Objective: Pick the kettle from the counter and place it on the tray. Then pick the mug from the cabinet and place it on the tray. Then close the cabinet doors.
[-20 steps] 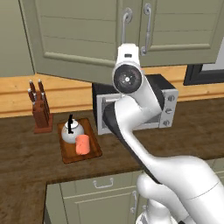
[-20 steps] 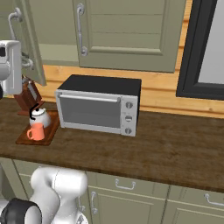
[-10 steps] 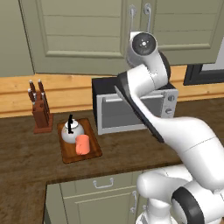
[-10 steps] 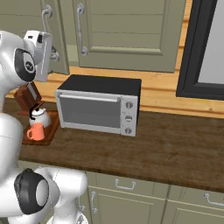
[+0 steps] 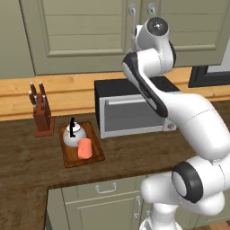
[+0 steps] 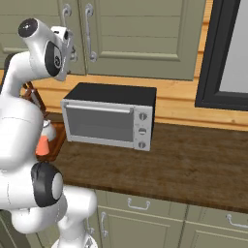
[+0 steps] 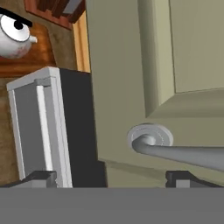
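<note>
The silver kettle (image 5: 72,135) and the orange-red mug (image 5: 84,148) stand side by side on the reddish wooden tray (image 5: 97,154), on the dark counter (image 5: 27,166) left of the oven. Both olive cabinet doors (image 5: 90,36) look shut. My gripper (image 6: 69,38) is raised to the left door, beside its silver handle (image 6: 65,14). In the hand view my gripper (image 7: 111,178) is open, holding nothing. The door handle (image 7: 175,152) and its round base lie just ahead of the fingertips (image 7: 40,177). The kettle (image 7: 13,37) shows far below.
A grey toaster oven (image 5: 132,112) stands on the counter directly under my hand. A knife block (image 5: 42,110) stands behind the tray by the wooden wall strip. A dark window frame (image 6: 218,53) is at the right. Drawers with handles run below the counter.
My arm has swung up from in front of the oven to the cabinet doors, bringing the hand to the door handles. The jaws stayed open. Kettle, mug and tray have not moved.
</note>
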Robot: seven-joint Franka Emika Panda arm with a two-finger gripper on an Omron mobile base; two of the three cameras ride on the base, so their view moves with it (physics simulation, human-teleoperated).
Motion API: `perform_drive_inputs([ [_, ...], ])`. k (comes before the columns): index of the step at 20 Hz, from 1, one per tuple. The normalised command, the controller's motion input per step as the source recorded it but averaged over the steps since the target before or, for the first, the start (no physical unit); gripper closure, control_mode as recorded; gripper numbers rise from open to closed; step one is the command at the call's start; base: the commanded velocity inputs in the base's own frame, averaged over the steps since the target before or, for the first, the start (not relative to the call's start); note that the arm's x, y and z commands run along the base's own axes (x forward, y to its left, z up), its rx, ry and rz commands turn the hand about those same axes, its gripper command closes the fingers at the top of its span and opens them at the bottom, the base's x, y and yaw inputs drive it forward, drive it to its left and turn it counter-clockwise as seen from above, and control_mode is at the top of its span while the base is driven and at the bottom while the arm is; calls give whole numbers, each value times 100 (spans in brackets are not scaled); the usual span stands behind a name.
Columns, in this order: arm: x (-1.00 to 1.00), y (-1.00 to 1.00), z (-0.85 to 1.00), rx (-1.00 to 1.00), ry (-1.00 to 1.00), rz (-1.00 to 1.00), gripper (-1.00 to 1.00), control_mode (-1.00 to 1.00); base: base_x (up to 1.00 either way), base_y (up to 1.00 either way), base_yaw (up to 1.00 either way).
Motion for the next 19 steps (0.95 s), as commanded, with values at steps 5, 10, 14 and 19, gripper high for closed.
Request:
perform_drive_inputs([
  [5,45,0,-4,7,0,20,-100,-100,0,0,0],
  [10,41,0,-11,1,0,19,-100,-100,0,0,0],
  [14,37,3,-10,0,0,21,-100,-100,0,0,0],
  [19,44,4,-10,0,0,17,-100,-100,0,0,0],
])
